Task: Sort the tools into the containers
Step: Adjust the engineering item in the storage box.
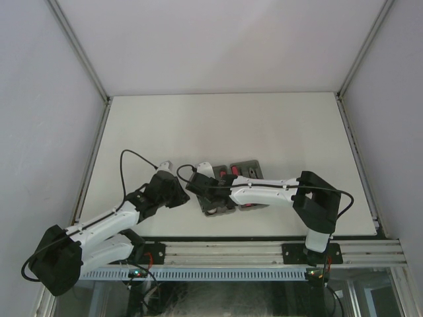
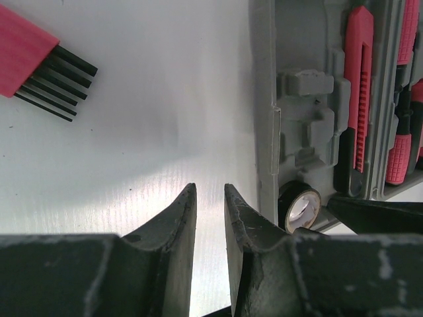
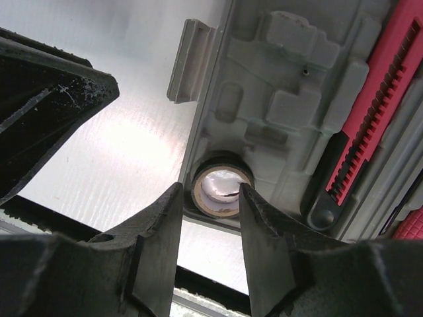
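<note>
**Operator:** Report the state of the left tool (image 2: 210,198).

**Technician:** Its 2 jaws stand narrowly parted and grip nothing. Only bare bench (image 2: 132,165) shows in the gap. The tool hangs just beside the outer long edge of the grey tray (image 2: 268,99), off the tray itself.

**Operator:** And the right tool (image 3: 210,191)?

**Technician:** Its jaws are parted wider. It is positioned over 1 corner of the grey tray, with 1 fingertip on either side of the dark ring (image 3: 217,210). Whether the fingertips touch the ring cannot be told.

**Operator:** Where is the ring located?

**Technician:** It is seated in the round recess at that corner of the grey tray, next to the edge nearest the left tool.

**Operator:** List the other items relative to the grey tray.

**Technician:**
- 1 red utility knife (image 2: 360,86) lies in a long recess of the tray, on the side away from the left tool.
- Red-and-black handles (image 2: 399,155) lie beyond the knife. Which tray holds them cannot be told from the wrist views.
- 1 red holder (image 2: 20,49) with thin black shafts (image 2: 59,82) lies on the bench, well apart from the tray, on the left tool's side.
- The second tray (image 1: 248,170) lies just beside the grey tray, on the side away from the left tool.
</note>
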You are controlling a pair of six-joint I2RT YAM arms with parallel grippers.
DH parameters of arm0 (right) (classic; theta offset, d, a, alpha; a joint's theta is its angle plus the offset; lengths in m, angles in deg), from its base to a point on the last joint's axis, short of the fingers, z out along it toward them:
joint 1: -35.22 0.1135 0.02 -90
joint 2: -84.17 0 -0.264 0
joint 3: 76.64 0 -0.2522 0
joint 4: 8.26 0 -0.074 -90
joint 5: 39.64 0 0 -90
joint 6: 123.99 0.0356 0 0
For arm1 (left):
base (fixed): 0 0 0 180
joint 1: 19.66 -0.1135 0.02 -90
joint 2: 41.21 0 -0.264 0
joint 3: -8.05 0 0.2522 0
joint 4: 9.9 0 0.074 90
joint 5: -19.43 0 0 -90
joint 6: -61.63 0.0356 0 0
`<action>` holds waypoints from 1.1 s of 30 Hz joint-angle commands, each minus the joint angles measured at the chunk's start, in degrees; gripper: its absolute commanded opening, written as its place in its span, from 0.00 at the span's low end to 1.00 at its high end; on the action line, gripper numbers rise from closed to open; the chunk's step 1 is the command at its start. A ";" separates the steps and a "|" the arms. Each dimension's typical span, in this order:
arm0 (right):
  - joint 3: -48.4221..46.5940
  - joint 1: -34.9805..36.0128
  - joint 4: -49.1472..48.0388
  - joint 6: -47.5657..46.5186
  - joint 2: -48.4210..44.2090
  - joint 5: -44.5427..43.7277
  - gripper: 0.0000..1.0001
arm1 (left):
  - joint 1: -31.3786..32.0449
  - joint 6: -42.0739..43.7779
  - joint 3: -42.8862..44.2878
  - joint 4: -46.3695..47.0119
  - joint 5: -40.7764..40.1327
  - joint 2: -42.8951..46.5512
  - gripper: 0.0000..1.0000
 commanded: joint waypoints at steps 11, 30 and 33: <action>-1.82 -0.36 0.20 -0.68 0.79 -1.05 0.39 | -0.46 0.52 -0.06 2.45 1.34 -1.26 0.26; -1.83 -0.44 0.30 -0.69 2.04 -0.36 0.38 | -0.46 0.55 -0.41 2.65 1.26 -1.12 0.26; -1.83 -0.43 0.47 -0.53 2.13 -0.36 0.38 | -0.43 0.55 -0.42 2.73 1.29 -1.21 0.26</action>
